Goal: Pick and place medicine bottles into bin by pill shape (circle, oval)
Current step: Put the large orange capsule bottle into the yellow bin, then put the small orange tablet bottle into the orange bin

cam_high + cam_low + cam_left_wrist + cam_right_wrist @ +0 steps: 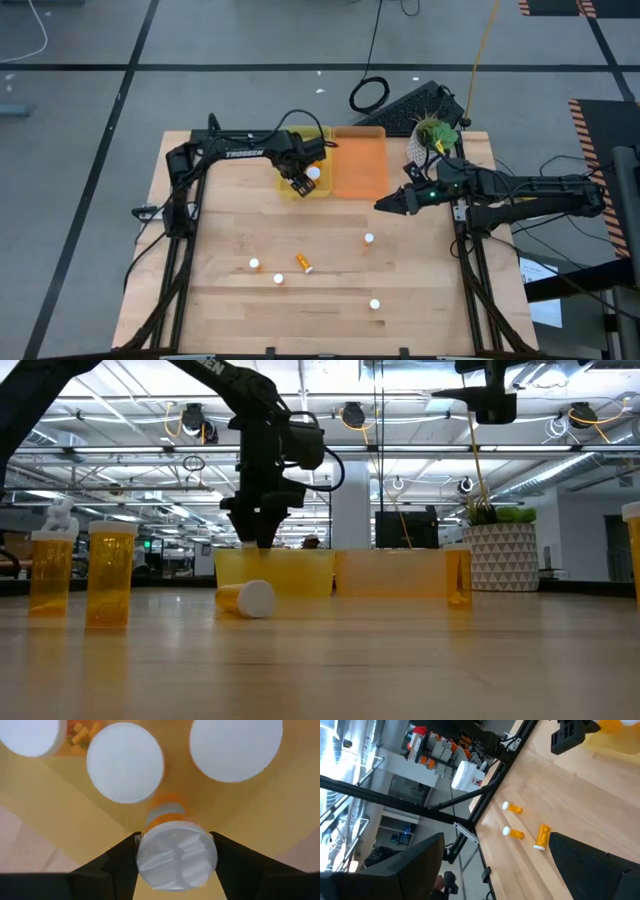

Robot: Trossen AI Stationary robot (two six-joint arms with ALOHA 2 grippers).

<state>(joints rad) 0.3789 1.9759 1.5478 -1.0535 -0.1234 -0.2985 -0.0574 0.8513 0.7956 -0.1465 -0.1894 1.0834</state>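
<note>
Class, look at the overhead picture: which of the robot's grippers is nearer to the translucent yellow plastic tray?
Left. The left gripper hangs directly over the translucent yellow plastic tray, shut on a white-capped orange pill bottle. The right gripper sits open beyond the orange tray, off to its far side.

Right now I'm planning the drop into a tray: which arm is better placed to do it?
The left. Its gripper already holds a bottle over the yellow tray. The right gripper waits, open and holding nothing, beside the orange tray.
</note>
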